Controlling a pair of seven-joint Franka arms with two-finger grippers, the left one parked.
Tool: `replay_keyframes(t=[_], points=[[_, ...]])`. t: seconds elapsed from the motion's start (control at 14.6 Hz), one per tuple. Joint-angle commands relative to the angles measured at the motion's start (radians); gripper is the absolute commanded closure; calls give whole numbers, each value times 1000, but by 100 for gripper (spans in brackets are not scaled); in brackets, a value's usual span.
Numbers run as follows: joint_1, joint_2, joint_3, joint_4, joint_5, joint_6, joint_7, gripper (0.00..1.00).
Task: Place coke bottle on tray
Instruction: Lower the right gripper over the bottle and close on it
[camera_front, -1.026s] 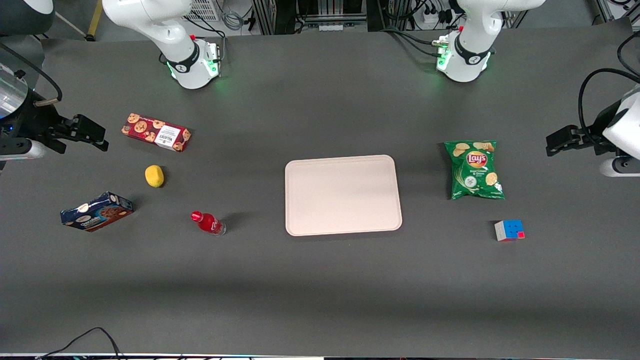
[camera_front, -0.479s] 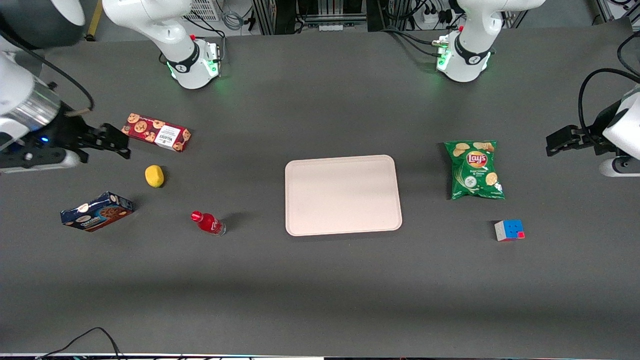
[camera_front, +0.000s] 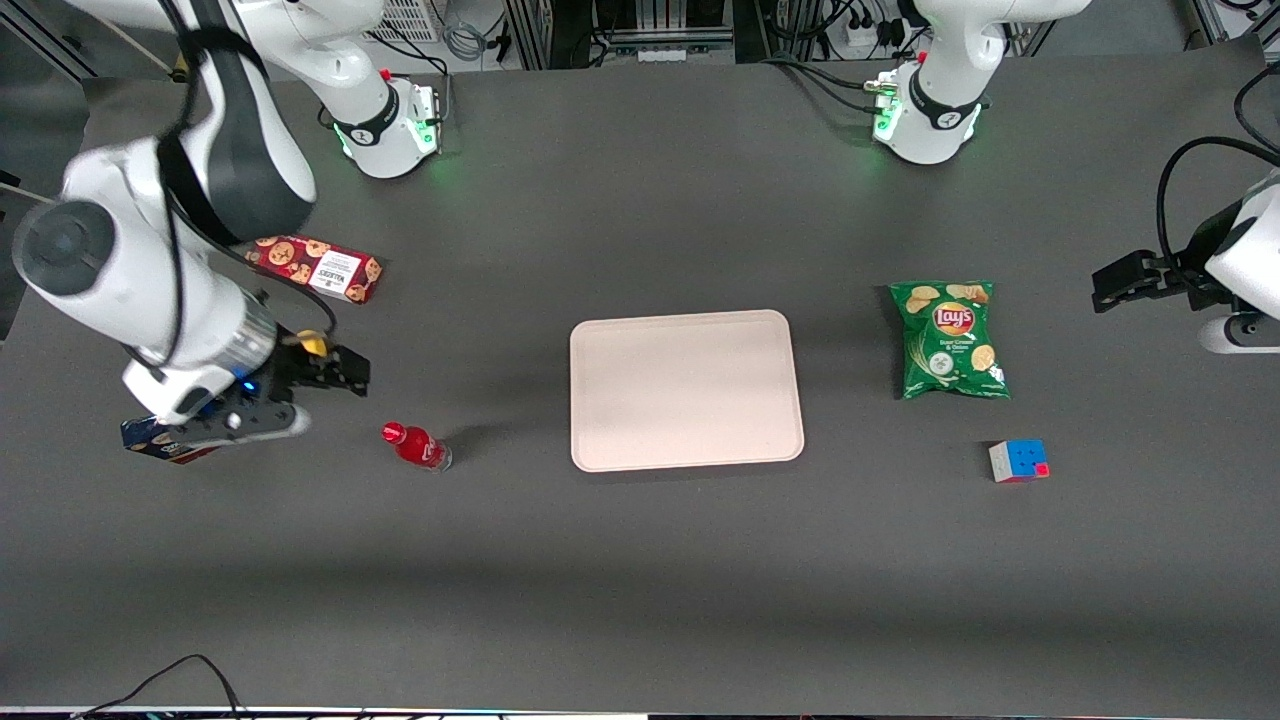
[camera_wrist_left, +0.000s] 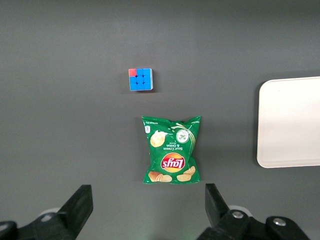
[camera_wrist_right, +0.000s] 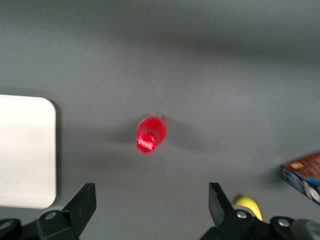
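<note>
— Red-capped coke bottle (camera_front: 417, 446), where is it?
— Upright on the table, near the tray (camera_front: 686, 390), untouched.
— And the gripper (camera_front: 345, 372)?
— Hovering above the table near it, fingers spread apart, holding nothing.

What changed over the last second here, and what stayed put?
The right arm swung in from the table's edge; its gripper now hangs with jaws open, above the lemon and short of the coke bottle, holding nothing. The bottle, tray, cookie boxes, chips and cube did not move.
</note>
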Motion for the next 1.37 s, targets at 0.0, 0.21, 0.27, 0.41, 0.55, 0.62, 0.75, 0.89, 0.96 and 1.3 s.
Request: replay_keyframes(t=[0.0,0.21,0.27,0.41,0.55,0.62,0.75,0.89,0.96,1.3], points=[[13,71,-1,-25,-34,106,20,0],[25,119,1,-50,-36,163,35,0],[26,124,1,-73,-36,192,48,0],[28,125,2,-112,-36,253,63,0],[28,134,5,-146,-36,305,63,0],[28,136,5,-162,-36,327,62,0],[26,134,5,-182,-36,341,62,0],[28,134,5,-203,-36,367,63,0],[28,134,5,-215,-36,385,63,0],[28,134,7,-215,-37,395,62,50]])
